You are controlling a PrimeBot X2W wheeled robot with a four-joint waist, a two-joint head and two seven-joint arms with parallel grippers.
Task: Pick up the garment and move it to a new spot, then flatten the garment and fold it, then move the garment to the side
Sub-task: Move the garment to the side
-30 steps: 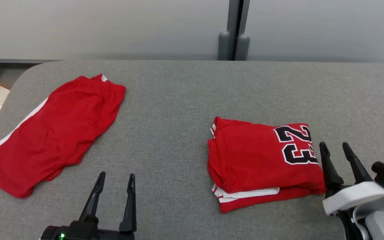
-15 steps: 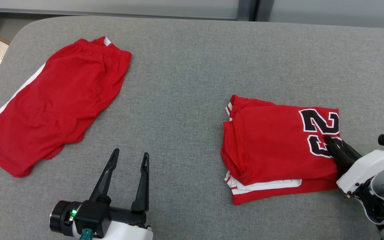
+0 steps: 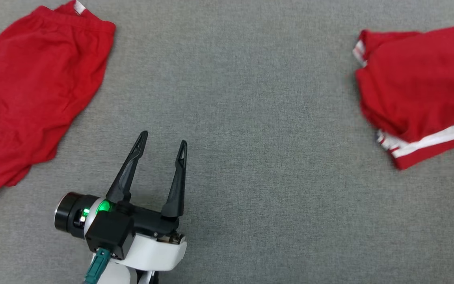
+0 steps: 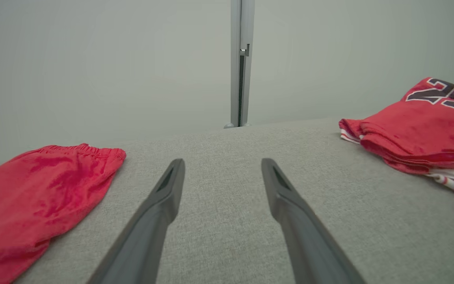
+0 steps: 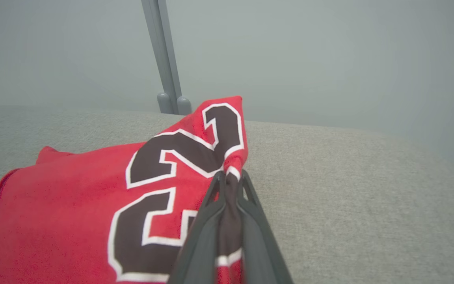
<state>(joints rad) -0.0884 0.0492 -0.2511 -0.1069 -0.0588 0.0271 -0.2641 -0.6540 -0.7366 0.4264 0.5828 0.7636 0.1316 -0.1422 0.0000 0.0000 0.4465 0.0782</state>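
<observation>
My right gripper (image 5: 230, 180) is clenched on the jersey (image 5: 65, 205) toward the table's (image 3: 250, 118) right edge; left gripper (image 3: 164, 139) released, empty.

A wide strip of bare grey fabric surface (image 3: 242, 118) runs from 12 to 6 o'clock through the middle of the head view, and a gripper can pass there freely. The red shorts (image 3: 34, 86) lie flat at 10 o'clock of the left gripper (image 3: 164, 139), near it but not touching. The folded red jersey (image 3: 416, 90) blocks the 2 o'clock side, well apart. At its numbered corner the right gripper (image 5: 233, 177) pinches the cloth, which is lifted into a peak there. Beyond the surface, at 12 o'clock, a grey wall (image 4: 93, 59) and a grey post (image 4: 240, 63) close the way.
</observation>
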